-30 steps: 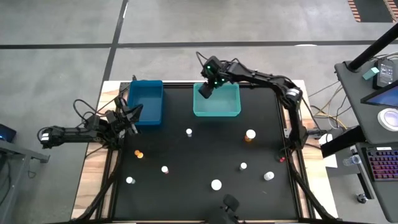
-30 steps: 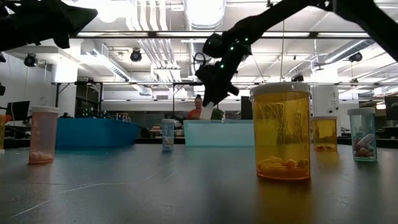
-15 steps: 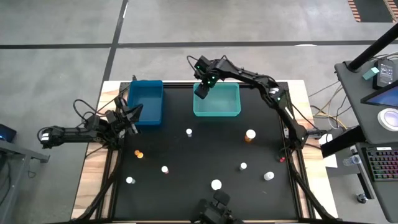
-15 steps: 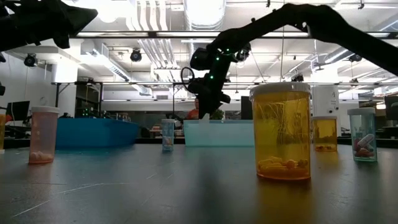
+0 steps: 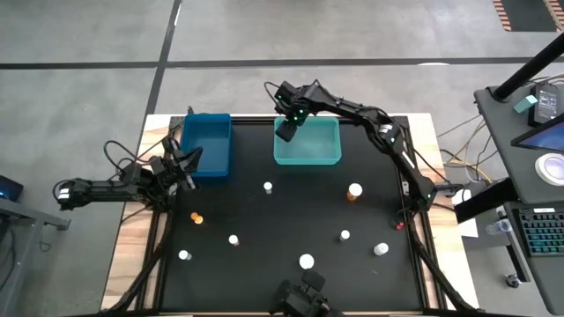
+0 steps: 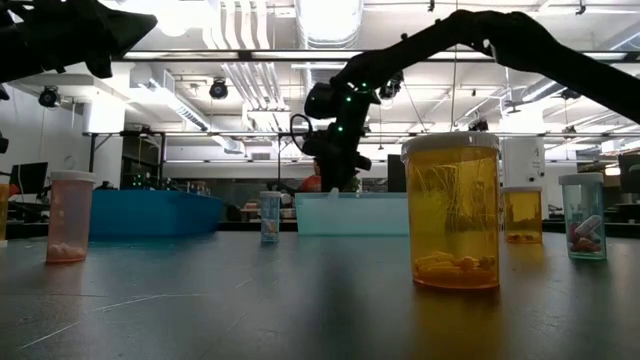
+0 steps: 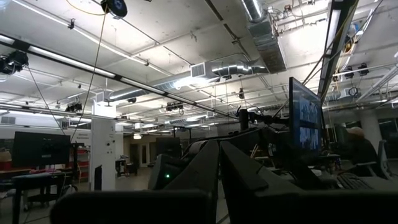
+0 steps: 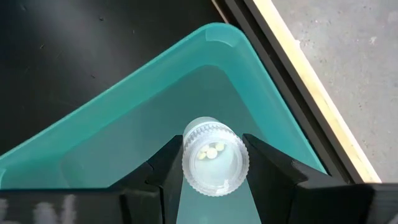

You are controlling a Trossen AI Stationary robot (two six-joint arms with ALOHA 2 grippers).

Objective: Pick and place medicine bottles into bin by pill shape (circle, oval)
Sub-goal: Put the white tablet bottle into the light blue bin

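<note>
Two dark fingers [image 8: 163, 168] of the right gripper [image 8: 214, 165] clamp a clear medicine bottle [image 8: 215, 163] from either side, its base toward the wrist camera and several small pale pills visible through the plastic (their shape is too small to make out). Directly beneath the held bottle lies the teal bin [image 8: 149, 118], with one of its corners and the table's black surface [image 8: 74, 43] beyond. From overhead, the right gripper [image 5: 286, 126] hangs above the far left corner of the teal bin [image 5: 319, 151], its arm stretching in from the table's right side. Beside it, a little apart, sits a blue bin [image 5: 210, 145].

On the black table [image 5: 264, 238], eight more bottles stand scattered nearer the camera side: a white-capped one [image 5: 268, 187] just in front of the teal bin, an amber bottle [image 5: 354, 191] to its right, an orange one [image 5: 196, 217] at left, and others at [image 5: 233, 239], [image 5: 183, 255], [image 5: 306, 261], [image 5: 345, 235] and [image 5: 381, 249].

The left gripper [image 5: 182, 167] waits at the table's left edge beside the blue bin, fingers closed on nothing.
</note>
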